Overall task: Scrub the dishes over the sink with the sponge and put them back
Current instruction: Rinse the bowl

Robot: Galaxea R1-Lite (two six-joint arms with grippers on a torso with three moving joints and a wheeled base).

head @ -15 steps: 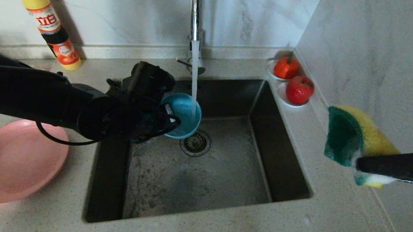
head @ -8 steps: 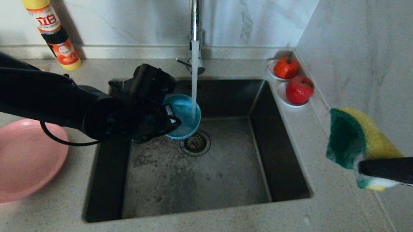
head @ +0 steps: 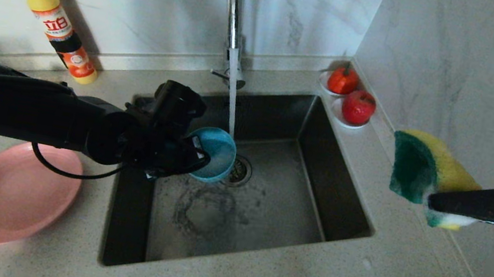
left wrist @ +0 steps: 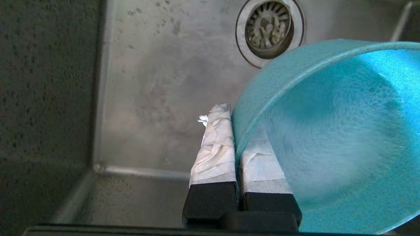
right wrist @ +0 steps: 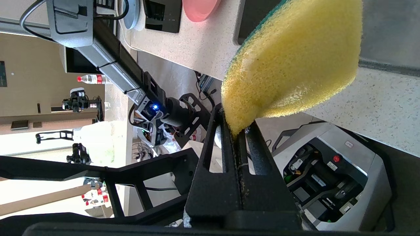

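Left gripper pinches the small round teal bowl over the steel sink; right gripper squeezes the yellow-green sponge.

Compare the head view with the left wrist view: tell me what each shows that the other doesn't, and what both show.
Head view only: the running tap, pink plate, soap bottle, two fruits on saucers, and the right gripper off to the right, shut on the sponge.
Left wrist view only: the left gripper's taped fingers pinching the bowl's rim, one inside, one outside.
Both: the teal bowl, tilted over the sink near the drain.
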